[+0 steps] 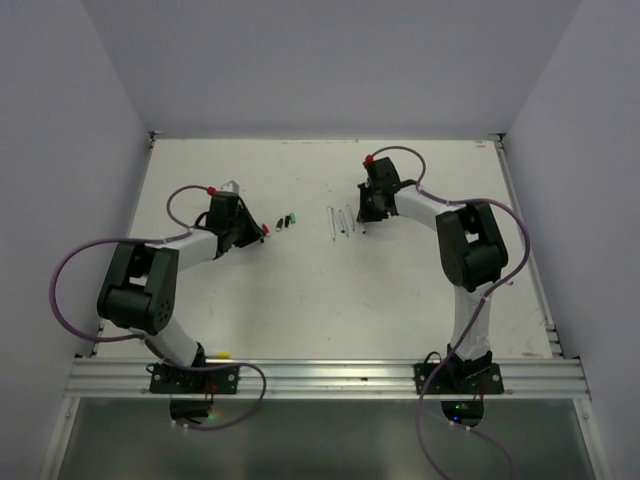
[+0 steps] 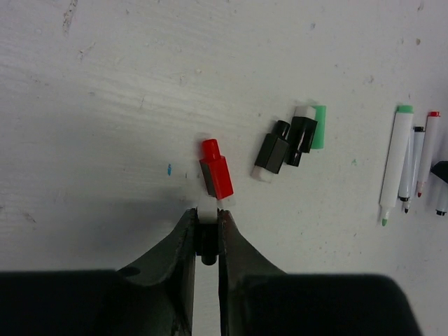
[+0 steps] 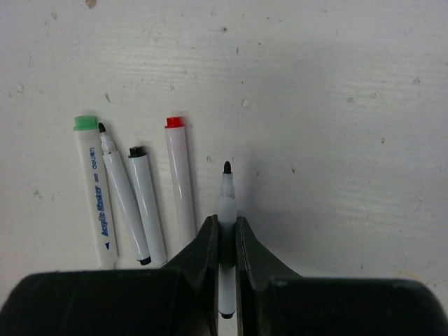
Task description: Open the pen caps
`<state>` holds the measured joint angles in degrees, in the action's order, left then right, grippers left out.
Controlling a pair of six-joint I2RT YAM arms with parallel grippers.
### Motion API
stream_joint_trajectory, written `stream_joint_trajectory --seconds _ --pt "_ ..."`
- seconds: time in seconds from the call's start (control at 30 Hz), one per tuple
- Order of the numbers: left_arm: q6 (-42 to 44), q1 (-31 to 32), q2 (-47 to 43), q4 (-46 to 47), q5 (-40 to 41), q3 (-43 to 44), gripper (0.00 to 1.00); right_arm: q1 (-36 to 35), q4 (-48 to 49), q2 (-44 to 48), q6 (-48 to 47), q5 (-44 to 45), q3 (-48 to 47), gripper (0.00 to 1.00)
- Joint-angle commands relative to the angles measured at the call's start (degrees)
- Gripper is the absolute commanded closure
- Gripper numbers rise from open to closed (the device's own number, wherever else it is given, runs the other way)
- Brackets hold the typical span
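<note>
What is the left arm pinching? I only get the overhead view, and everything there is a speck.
Observer: A small black cap, with the left jaws shut on it.
Operator: And the right arm?
Observer: The right jaws are shut on a white pen with its black tip bare.
Operator: How many caps lie loose?
Observer: Four: a red cap just ahead of the left jaws, then two black caps and a green cap bunched together.

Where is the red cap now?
In the left wrist view, the red cap lies just ahead of the left gripper, left of the black caps.
</note>
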<state>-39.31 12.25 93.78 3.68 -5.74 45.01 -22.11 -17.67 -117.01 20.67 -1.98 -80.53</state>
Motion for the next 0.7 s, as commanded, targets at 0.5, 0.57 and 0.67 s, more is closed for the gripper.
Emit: stream_joint_trajectory --seconds 0.5,0.57,0.67 --pt "2.9 -3.0 1.7 -1.0 4.1 5.2 0.36 0.2 -0.4 -2.4 -1.7 0.0 -5.1 0.55" --pt "2.9 -3.1 -0.5 -1.7 4.9 5.2 0.33 0.2 -0.1 -0.8 -1.8 0.0 -4.4 0.52" --pt "2.8 -3.0 -5.1 -3.6 7.1 4.9 0.3 0.1 0.2 1.8 -1.5 0.9 -3.3 0.49"
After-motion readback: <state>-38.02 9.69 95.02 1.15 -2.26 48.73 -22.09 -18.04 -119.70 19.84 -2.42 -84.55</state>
